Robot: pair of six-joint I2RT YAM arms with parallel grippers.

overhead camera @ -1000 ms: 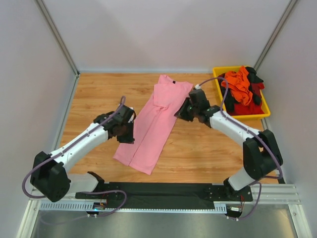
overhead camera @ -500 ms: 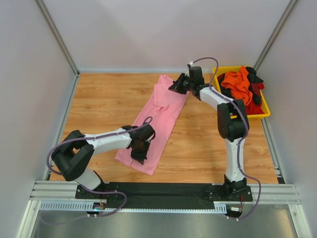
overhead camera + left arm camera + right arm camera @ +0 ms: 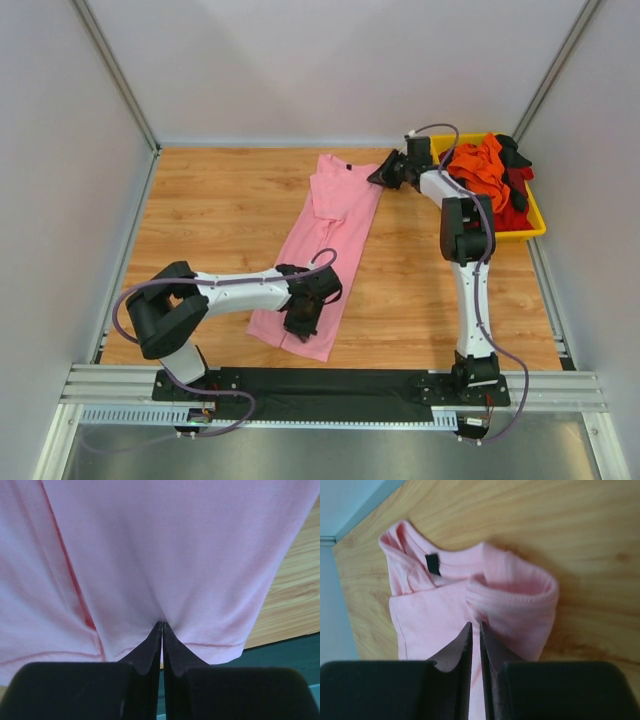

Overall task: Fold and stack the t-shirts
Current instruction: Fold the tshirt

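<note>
Matt pink cloth t-shirt, smooth wood-grain table

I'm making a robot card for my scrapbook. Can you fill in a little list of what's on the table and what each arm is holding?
table: light wood
pink t-shirt: lying flat, folded long and narrow, collar at the far end
left jaws: shut on its near hem
right jaws: just opening on the cloth beside its collar
yellow bin: far right corner, apart from the pink t-shirt
in the bin: heap of orange, red and black t-shirts
folded stack: none yet
</note>
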